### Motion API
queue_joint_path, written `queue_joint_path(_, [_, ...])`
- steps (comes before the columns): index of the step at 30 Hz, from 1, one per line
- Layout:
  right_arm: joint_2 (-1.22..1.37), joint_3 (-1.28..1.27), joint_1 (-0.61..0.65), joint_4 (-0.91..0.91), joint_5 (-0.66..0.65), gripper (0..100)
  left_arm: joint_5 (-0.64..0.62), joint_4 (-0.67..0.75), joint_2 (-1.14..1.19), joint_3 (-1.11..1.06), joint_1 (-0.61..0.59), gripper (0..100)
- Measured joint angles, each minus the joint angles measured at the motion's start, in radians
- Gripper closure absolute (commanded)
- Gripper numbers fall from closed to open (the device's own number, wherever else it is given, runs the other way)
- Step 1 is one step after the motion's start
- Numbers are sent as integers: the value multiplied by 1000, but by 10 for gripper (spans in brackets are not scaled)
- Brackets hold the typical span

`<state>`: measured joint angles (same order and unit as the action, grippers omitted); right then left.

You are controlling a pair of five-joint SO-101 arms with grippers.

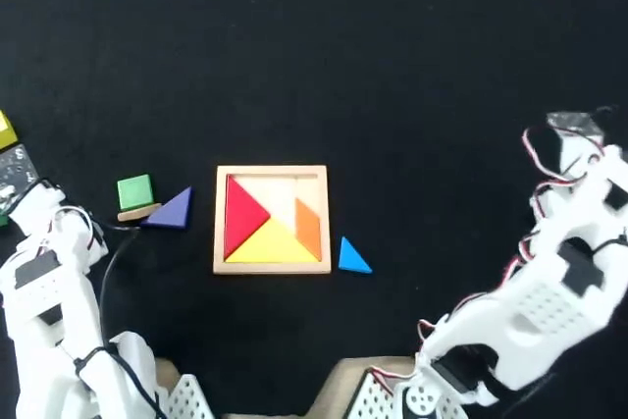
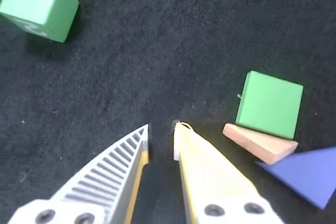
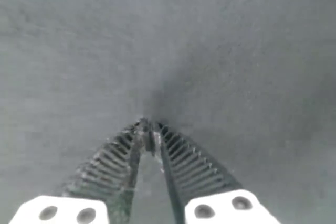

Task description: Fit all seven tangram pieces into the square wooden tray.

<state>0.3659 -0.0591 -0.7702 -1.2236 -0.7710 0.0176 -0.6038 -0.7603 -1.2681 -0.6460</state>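
The square wooden tray [image 1: 272,170] lies mid-table and holds a red triangle [image 1: 242,213], a yellow triangle [image 1: 267,244] and an orange parallelogram [image 1: 308,227]. A blue triangle [image 1: 352,257] lies just off the tray's right side. Left of the tray are a green square [image 1: 135,190] [image 2: 269,104], a tan triangle [image 1: 137,212] [image 2: 261,144] and a purple triangle [image 1: 173,210] [image 2: 308,174], the tan one tucked against the square. My left gripper [image 2: 161,128] hovers over bare cloth beside that group, slightly open and holding nothing. My right gripper [image 3: 149,125] is shut and empty over bare cloth at the far right.
A green cube [image 2: 39,6] sits on the cloth beyond the left gripper. A yellow block [image 1: 5,130] lies at the table's left edge. The right arm [image 1: 559,272] folds over the table's right front.
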Motion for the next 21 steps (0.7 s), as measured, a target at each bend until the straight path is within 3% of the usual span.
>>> queue_joint_path(5, [-186, 0, 160, -141, 112, 988, 54, -138, -92, 57, 0, 902])
queue_joint_path(10, [-285, -34, 342, -153, 245, 988, 66, -184, -259, 21, 0, 902])
queue_joint_path(15, [-270, -226, 479, 52, 270, 988, 66, -144, -420, -152, 23, 901])
queue_joint_path(21, [-166, -333, 525, 288, 235, 988, 66, -147, -586, -235, 21, 899])
